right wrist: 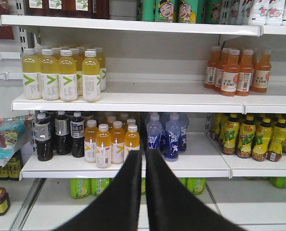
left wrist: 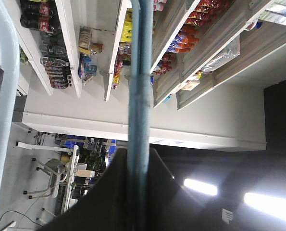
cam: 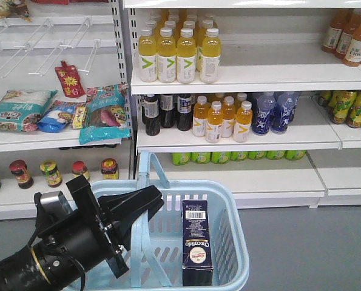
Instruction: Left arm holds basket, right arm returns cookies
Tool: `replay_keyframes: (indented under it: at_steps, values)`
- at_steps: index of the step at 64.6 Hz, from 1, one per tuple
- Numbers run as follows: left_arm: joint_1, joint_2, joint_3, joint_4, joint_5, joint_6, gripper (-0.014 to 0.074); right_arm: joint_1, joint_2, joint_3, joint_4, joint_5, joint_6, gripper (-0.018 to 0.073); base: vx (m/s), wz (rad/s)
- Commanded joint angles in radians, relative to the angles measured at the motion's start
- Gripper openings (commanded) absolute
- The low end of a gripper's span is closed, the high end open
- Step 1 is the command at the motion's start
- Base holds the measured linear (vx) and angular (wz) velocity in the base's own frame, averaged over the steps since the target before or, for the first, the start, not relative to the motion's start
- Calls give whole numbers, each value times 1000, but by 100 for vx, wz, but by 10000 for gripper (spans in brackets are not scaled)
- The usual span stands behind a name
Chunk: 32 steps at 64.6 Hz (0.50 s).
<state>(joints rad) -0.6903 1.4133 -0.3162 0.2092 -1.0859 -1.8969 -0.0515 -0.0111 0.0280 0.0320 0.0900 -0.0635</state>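
Note:
The light blue basket [cam: 236,225] hangs low in front of the shelves. Its raised handle [cam: 145,182] is clamped in my left gripper [cam: 148,205], which is shut on it. In the left wrist view the handle [left wrist: 140,86] runs straight up between the dark fingers of the left gripper [left wrist: 139,155], and the basket rim [left wrist: 1,120] curves down the left edge. The navy cookies box [cam: 197,242] stands upright inside the basket, right of centre. My right gripper [right wrist: 143,153] is shut with nothing in it, pointing at the drink shelves; the exterior view does not show it.
Behind the basket, white shelves hold yellow bottles [cam: 177,54], orange and dark bottles [cam: 216,118] and green cans [cam: 235,156]. Snack packs [cam: 101,112] and jars [cam: 50,173] fill the left shelves. Grey floor [cam: 313,248] lies to the right.

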Motion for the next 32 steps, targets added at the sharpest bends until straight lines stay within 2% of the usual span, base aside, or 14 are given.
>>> replay_keyframes:
  at_steps: [1,32]
  values:
    - [-7,-32,-27,-20,-287,0,0,-8,-12,19,0,-72,-6,-10,44,-6]
    - [-7,-32,-27,-20,-287,0,0,-8,-12,19,0,-72,-6,-10,41,-1]
